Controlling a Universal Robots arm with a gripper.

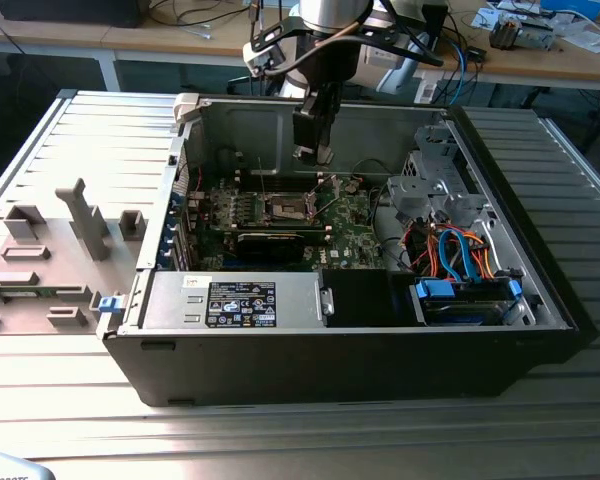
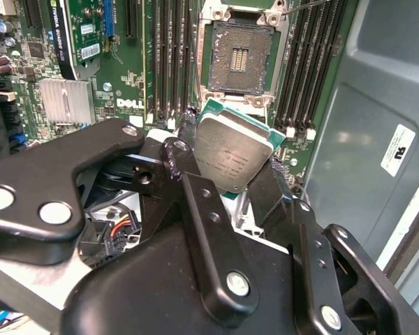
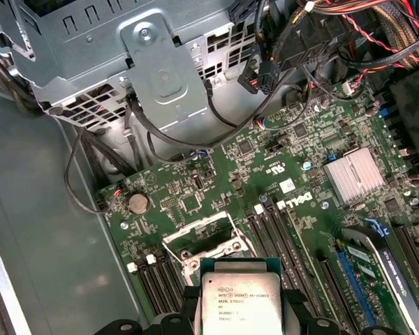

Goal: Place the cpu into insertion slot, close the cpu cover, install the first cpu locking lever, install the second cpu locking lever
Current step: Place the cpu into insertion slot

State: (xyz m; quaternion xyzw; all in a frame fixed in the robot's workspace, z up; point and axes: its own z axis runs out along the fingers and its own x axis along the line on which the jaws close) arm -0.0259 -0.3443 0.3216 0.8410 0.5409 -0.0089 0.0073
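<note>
My gripper (image 1: 313, 152) hangs inside the open computer case, above the green board, and is shut on the cpu. In both wrist views the cpu (image 2: 230, 150) (image 3: 241, 303) is a small square chip with a silvery-tan top and green edge, clamped between the black fingers (image 2: 184, 150). The insertion slot (image 2: 239, 59) (image 1: 288, 208) lies uncovered just beyond the chip, with a dark centre and a metal rim. The silvery frame of the cpu cover (image 3: 195, 230) shows beside the chip in the first wrist view. A thin wire locking lever (image 2: 304, 5) sticks up by the slot.
Black memory slots (image 2: 171, 56) flank the slot on both sides. A silver heatsink (image 2: 66, 101) sits on the board. A metal drive cage (image 3: 146, 63) with cables stands near, and the power supply (image 1: 240, 300) and case walls close in the space.
</note>
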